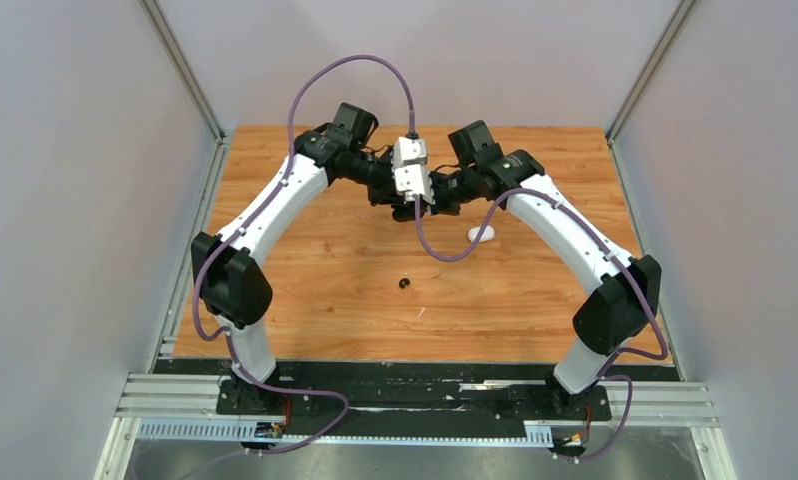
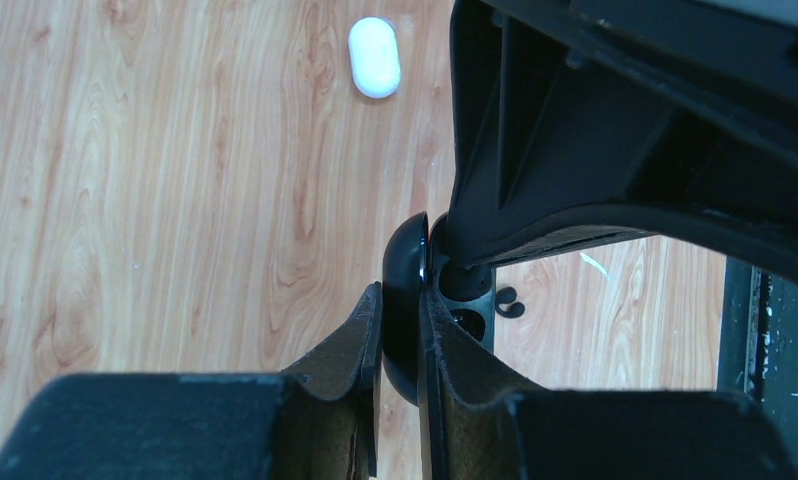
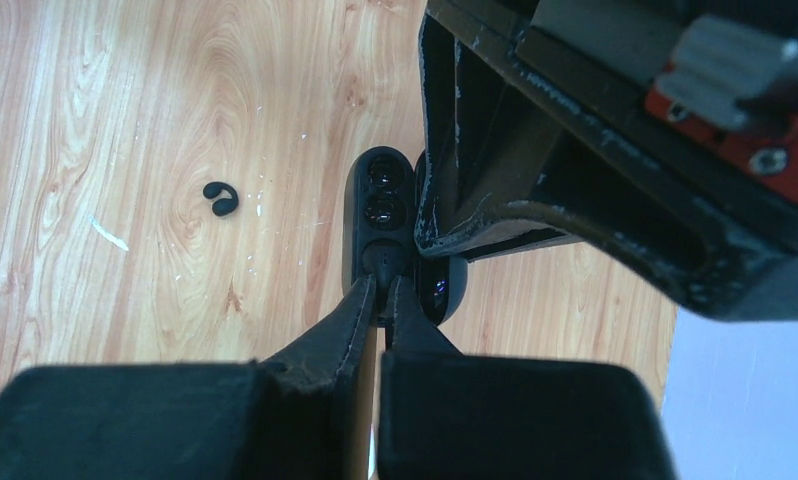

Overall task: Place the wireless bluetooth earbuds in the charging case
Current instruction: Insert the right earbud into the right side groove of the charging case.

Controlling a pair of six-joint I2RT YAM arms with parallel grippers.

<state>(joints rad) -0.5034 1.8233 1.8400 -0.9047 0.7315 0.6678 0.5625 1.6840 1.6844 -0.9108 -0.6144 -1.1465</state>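
Observation:
Both grippers meet above the back middle of the table. My left gripper (image 2: 400,297) is shut on the rounded lid of the open black charging case (image 2: 407,262), holding it on edge in the air. The case's socket tray (image 3: 382,192) faces my right gripper (image 3: 383,288), which is shut on a small black earbud (image 3: 385,262) pressed against the tray's near end. Two round sockets show beyond it. A second black earbud (image 1: 405,284) lies loose on the wood, and the right wrist view shows this loose earbud (image 3: 220,198) left of the case.
A closed white pebble-shaped case (image 1: 481,234) lies on the wooden table (image 1: 305,250) just right of the grippers. A small white fleck (image 1: 421,313) lies near the loose earbud. Grey walls stand on both sides, and the arms' bases sit on a black rail (image 1: 415,400) at the near edge.

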